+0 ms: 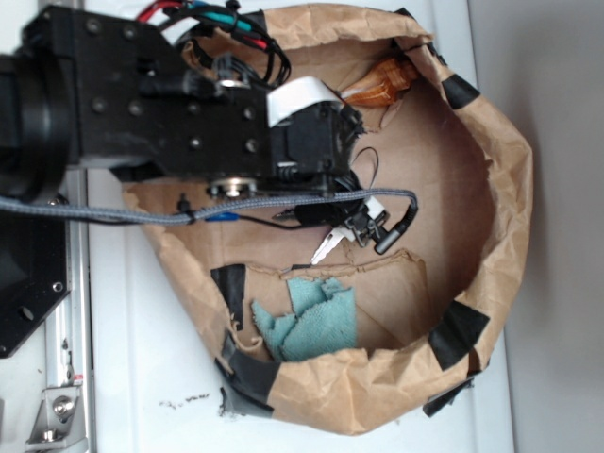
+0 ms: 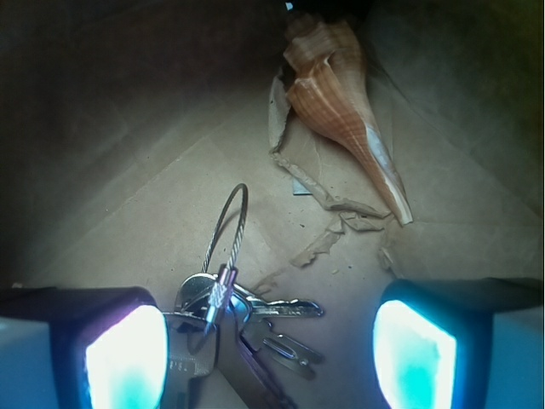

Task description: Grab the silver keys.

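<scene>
Brown paper enclosure: a crumpled brown kraft-paper wall (image 1: 491, 151), patched with strips of black tape (image 1: 460, 332), rings a flat brown paper floor on a white tabletop (image 1: 151, 377).
Keys: the bunch of shiny silver metal keys (image 2: 255, 319) lies on the paper floor, fanned out from a thin dark wire loop (image 2: 228, 223) that arches away from the camera in the wrist view; one key blade also pokes out beneath the arm in the exterior view (image 1: 326, 248).
Pincer: the black robot gripper (image 2: 271, 341) hangs over the floor with its two fingers spread wide; the glowing pale pads (image 2: 126, 358) sit at either side of the wrist view.
Keys against pincer: the bunch lies between the fingers, closer to the left-hand pad in the wrist view, where one key head reaches that pad's edge; whether metal and pad touch cannot be told. The other pad stands well clear.
Shell: a brown-orange pointed spiral seashell (image 2: 341, 102) rests on the floor beyond the keys, well apart from them, tip pointing toward the right-hand finger.
Torn paper: a ragged flap of brown paper (image 2: 328, 209) lies between shell and keys.
Cloth: a rumpled teal cloth (image 1: 311, 321) sits by the near wall in the exterior view.
Cable: a grey braided cable (image 1: 189, 209) runs along the arm.
</scene>
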Robot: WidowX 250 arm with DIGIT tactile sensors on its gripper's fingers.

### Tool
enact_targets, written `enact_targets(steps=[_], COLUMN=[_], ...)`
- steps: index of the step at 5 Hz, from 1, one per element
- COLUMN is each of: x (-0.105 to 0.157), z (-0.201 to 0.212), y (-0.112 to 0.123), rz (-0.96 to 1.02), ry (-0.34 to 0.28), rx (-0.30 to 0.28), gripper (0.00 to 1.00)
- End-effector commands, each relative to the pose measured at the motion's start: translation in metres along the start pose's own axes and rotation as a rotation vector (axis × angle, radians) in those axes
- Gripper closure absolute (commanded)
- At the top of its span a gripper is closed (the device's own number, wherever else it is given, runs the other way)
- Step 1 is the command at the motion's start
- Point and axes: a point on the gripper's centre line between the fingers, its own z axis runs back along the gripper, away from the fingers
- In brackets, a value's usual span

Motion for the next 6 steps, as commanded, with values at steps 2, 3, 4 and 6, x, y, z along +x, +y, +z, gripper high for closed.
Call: enact_targets(steps=[2,3,4,6], x=[0.019,0.019,0.016,0.014], z=[0.006,0.001,-0.006,-0.011], y=[-0.001,-0.01,-0.01,-0.01], rz=[0.051,0.053,0.035,0.06], ry=[-0.069,-0.064,-0.063,-0.001], rx=[-0.014,-0.021,-0.026,0.024], gripper=[0.0,0.0,0.0,0.0])
